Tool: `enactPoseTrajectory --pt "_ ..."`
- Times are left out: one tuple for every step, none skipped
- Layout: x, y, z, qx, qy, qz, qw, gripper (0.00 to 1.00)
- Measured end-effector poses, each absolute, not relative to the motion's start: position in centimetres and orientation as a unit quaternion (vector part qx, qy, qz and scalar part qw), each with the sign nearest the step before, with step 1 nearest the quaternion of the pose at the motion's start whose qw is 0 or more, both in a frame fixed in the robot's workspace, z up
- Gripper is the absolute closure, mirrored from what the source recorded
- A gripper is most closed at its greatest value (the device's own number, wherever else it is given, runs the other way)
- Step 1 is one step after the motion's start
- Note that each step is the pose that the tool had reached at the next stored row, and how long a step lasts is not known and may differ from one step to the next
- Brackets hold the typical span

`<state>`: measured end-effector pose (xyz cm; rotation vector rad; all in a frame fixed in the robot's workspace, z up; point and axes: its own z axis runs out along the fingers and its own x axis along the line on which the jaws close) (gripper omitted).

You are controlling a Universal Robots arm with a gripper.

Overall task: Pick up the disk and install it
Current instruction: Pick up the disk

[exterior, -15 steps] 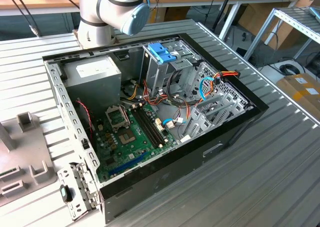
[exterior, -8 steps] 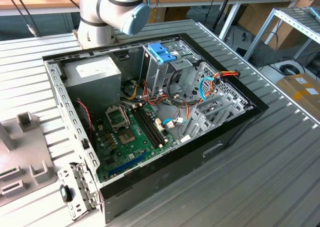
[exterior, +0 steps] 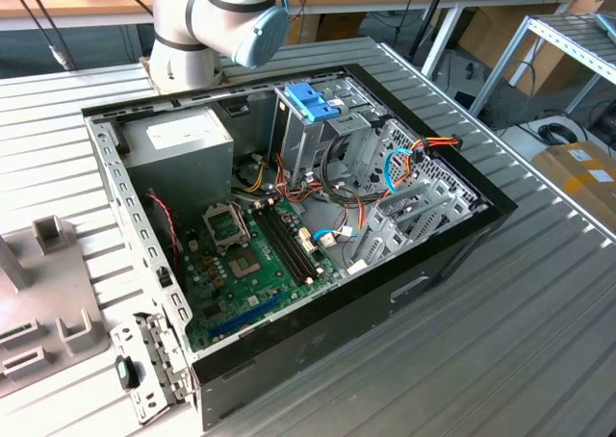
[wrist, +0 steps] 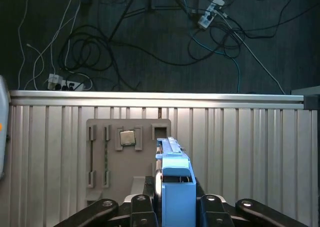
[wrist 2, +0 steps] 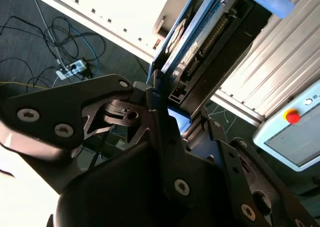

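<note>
Pinching the flat, blue-framed metal disk edge-on between black jaws, your gripper hangs over the ribbed tabletop, the arm at the open case's 11 o'clock in the exterior view.

Disk in claw — in case, power supply to the exterior view's left of drive cage

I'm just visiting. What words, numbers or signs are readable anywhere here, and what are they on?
No text here can be read.
White sticker on the grey metal power-supply box: print too small to read.
Label on the silver, blue-framed disk clamped in the black gripper: blurred.
Pale grey control panel with a red button: markings illegible.
</note>
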<state>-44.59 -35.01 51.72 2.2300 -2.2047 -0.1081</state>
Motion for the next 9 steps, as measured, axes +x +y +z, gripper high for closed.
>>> enactPoseTrajectory --pt "-44.59 -35.01 51.82 0.711 -0.703 -0.034 0.002 0.63" --pt "-44.59 -35.01 51.94 0.711 -0.703 -0.034 0.002 0.63" --pt "-44.59 -35.01 52.05 0.711 -0.703 -0.034 0.002 0.63" --pt "-44.59 -35.01 52.16 0.711 -0.703 -0.034 0.002 0.63" --pt "-44.59 -35.01 52.27 0.711 -0.703 -0.034 0.002 0.63" --pt "-44.59 -35.01 52.37 0.711 -0.703 -0.034 0.002 0.63" --pt "-44.58 -35.01 52.49 0.711 -0.703 -0.034 0.002 0.63" --pt "-44.59 -35.01 52.58 0.711 -0.703 -0.034 0.002 0.63" --pt "-44.59 -35.01 52.69 0.711 -0.703 -0.034 0.002 0.63"
